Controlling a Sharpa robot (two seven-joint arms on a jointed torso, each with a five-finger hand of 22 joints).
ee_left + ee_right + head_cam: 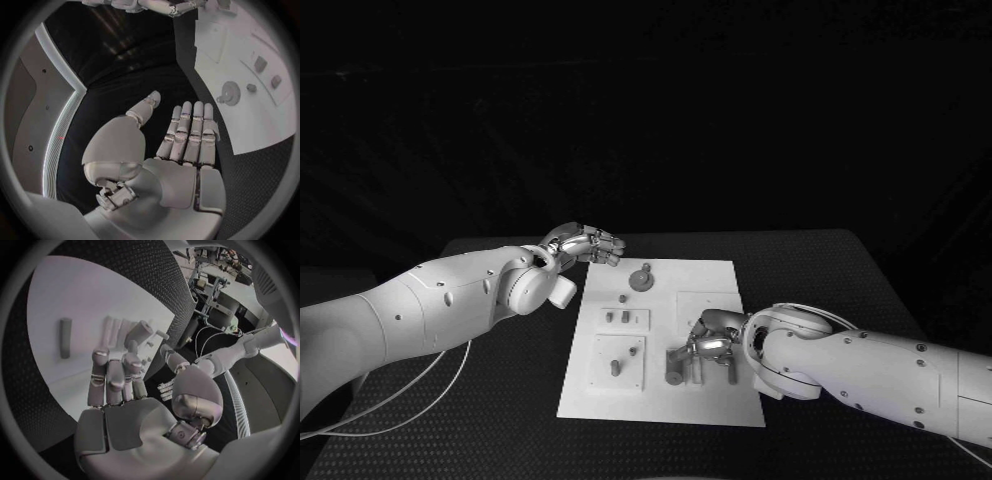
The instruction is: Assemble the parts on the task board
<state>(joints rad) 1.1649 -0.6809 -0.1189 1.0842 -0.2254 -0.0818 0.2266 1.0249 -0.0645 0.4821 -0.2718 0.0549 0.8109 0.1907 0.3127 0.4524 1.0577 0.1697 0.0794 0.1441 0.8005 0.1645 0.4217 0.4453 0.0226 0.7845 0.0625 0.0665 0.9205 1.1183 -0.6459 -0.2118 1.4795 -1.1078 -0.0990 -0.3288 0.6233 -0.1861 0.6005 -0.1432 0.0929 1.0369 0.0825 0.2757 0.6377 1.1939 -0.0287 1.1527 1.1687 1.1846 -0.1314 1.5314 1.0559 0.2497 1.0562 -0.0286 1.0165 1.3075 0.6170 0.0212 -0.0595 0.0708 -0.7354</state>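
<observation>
The black table (819, 260) is carrying the white task board (711, 405) at its middle. The left hand (584, 243) is hovering just off the board's far left corner, fingers straight and side by side, holding nothing. The right hand (710, 345) is reaching down over the board's near right part, fingers extended among the parts; I cannot tell whether it is gripping one. A round grey part (642, 279) is lying on the board's far end, small pegs (626, 318) standing mid-board.
</observation>
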